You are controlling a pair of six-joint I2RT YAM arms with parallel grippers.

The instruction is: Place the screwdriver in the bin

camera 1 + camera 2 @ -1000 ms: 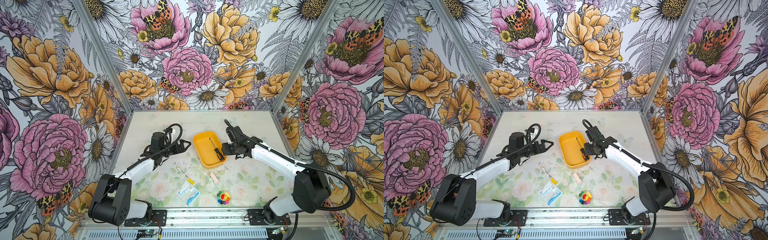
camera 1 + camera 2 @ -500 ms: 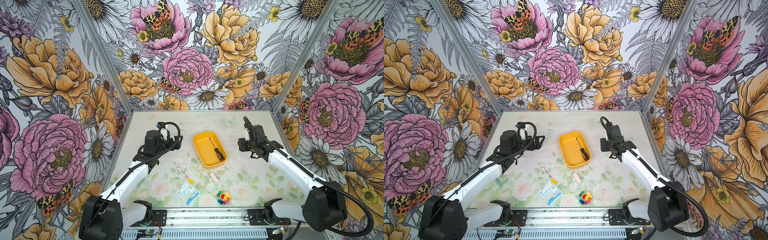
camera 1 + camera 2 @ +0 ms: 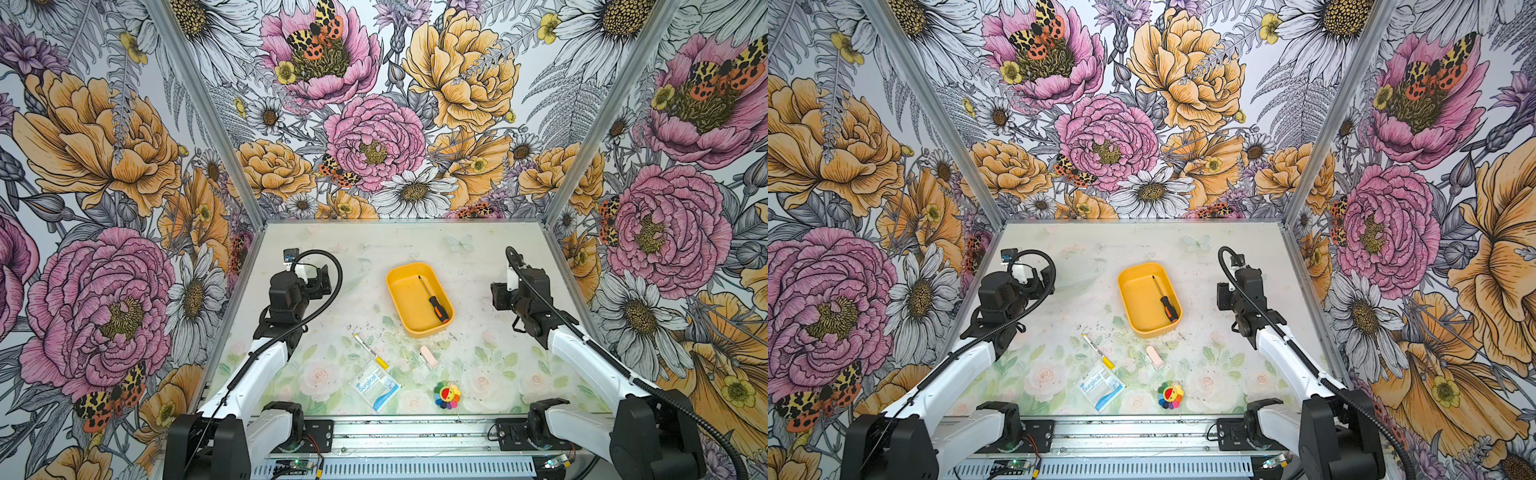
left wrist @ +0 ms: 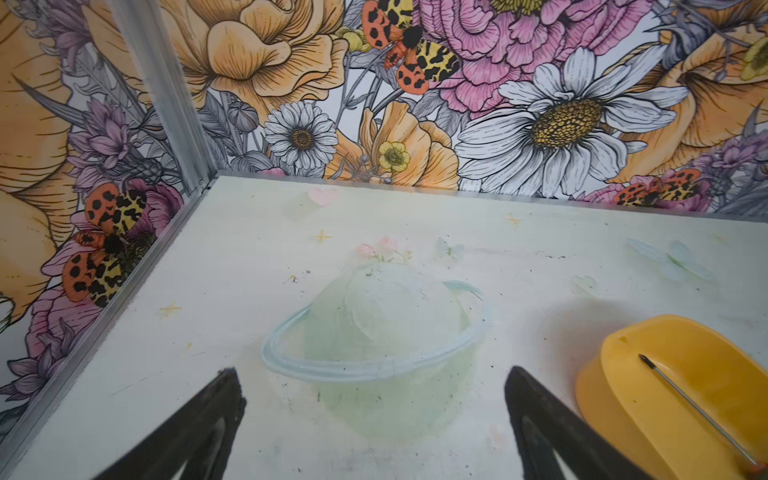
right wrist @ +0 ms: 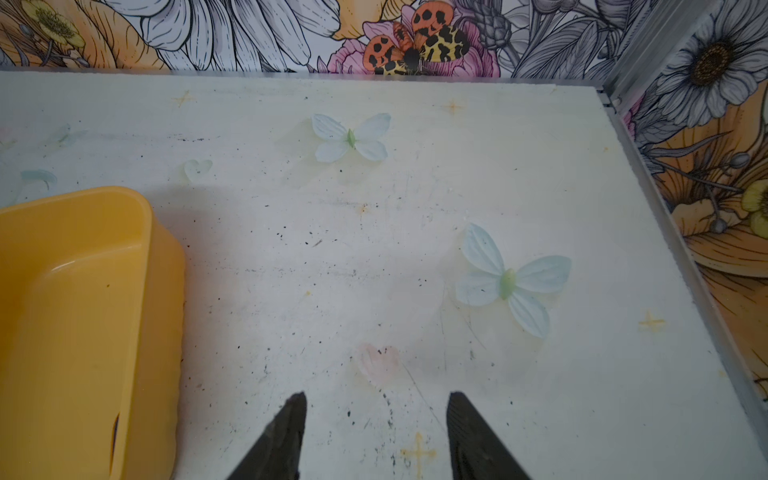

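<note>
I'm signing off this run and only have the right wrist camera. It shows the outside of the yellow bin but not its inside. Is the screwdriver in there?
Observer: Yes. In both top views the screwdriver lies flat inside the bin, along its right-hand side.
Operator: Which way does it point?
Observer: Its handle is at the bin's near end and its tip points toward the far end.
Operator: Is the other arm clear of it?
Observer: Yes. The left gripper is open and holds nothing. In the top views it sits to the left of the bin.
</note>
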